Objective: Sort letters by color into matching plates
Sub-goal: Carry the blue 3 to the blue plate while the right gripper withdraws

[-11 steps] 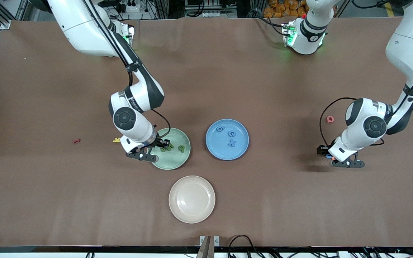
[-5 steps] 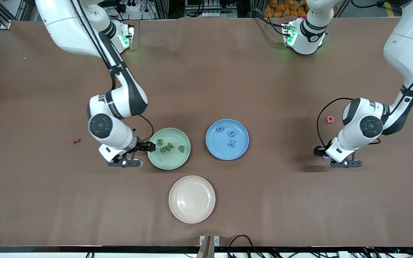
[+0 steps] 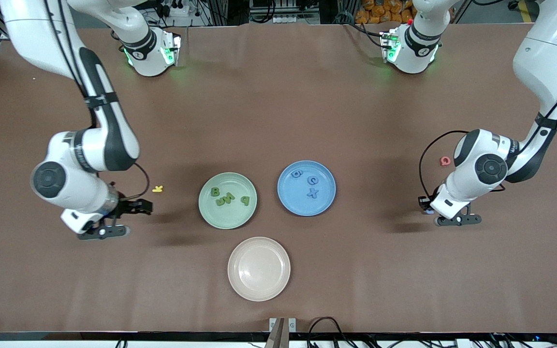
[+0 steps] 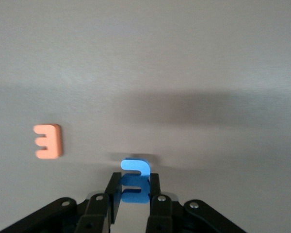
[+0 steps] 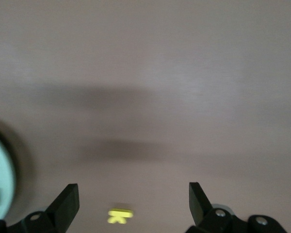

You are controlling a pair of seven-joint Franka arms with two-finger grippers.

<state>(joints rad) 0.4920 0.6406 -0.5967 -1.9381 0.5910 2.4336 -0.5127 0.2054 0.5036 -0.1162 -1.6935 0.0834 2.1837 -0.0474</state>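
Front view, brown table [image 3: 278, 106] (matte covering), cables along edge [image 3: 327, 326]

We note the right gripper [image 3: 136, 207] gone from the mint green plate [image 3: 227, 218], jaws now wide; left gripper [image 4: 131, 201] newly clamps a blue letter [image 4: 135, 182].

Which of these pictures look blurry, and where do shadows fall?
Front view: sharp, with soft shadows on the table beside both arms. Left wrist view: the orange piece is sharp. Right wrist view: hazy, the yellow piece blurred, a dark shadow band above it.
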